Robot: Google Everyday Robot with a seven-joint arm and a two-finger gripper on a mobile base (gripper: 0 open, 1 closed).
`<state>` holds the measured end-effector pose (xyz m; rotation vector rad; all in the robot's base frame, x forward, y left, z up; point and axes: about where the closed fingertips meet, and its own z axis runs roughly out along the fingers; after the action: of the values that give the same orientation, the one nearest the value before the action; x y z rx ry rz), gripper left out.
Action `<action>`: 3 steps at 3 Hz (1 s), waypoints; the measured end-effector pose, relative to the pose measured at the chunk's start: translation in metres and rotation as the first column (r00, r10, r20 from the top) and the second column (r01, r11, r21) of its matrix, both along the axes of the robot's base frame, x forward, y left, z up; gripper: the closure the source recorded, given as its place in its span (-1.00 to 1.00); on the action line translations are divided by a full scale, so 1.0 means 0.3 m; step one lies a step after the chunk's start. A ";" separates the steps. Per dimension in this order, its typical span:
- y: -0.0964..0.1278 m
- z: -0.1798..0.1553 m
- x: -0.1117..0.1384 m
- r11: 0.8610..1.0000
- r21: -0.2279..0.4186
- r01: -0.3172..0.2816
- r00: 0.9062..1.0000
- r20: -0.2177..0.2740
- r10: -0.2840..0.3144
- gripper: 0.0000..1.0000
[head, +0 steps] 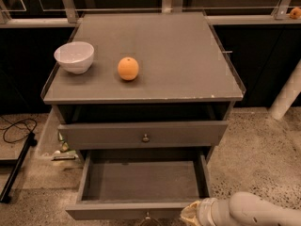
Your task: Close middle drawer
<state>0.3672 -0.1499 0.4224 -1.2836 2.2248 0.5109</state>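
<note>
The grey cabinet has its middle drawer [141, 180] pulled far out at the bottom of the view. The drawer is shallow and empty inside, and its low front panel [117, 212] runs along the lower edge with a small round knob [147, 216] just showing. My gripper [190, 213] is at the bottom right, right at the right end of that front panel, on a white arm [256, 210] that comes in from the right. Above it, the taller-fronted drawer [141, 134] with a knob [146, 137] stands slightly out. The lowest drawer is hidden.
On the cabinet top [188, 60] stand a white bowl [74, 56] at the left and an orange [128, 68] near the middle. A black cable [16, 128] and a black stand leg [16, 168] lie on the floor at the left. A white post [287, 95] stands at the right.
</note>
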 end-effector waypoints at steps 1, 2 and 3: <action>0.008 -0.013 0.036 1.000 0.015 -0.008 1.000 0.001 0.008 -0.79; 0.015 -0.022 0.049 1.000 0.019 -0.012 1.000 0.005 0.012 -1.00; 0.022 -0.047 0.176 1.000 0.020 -0.020 0.999 0.035 0.019 -0.61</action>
<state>0.4201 -0.1434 0.4082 -1.2957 2.1750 0.5128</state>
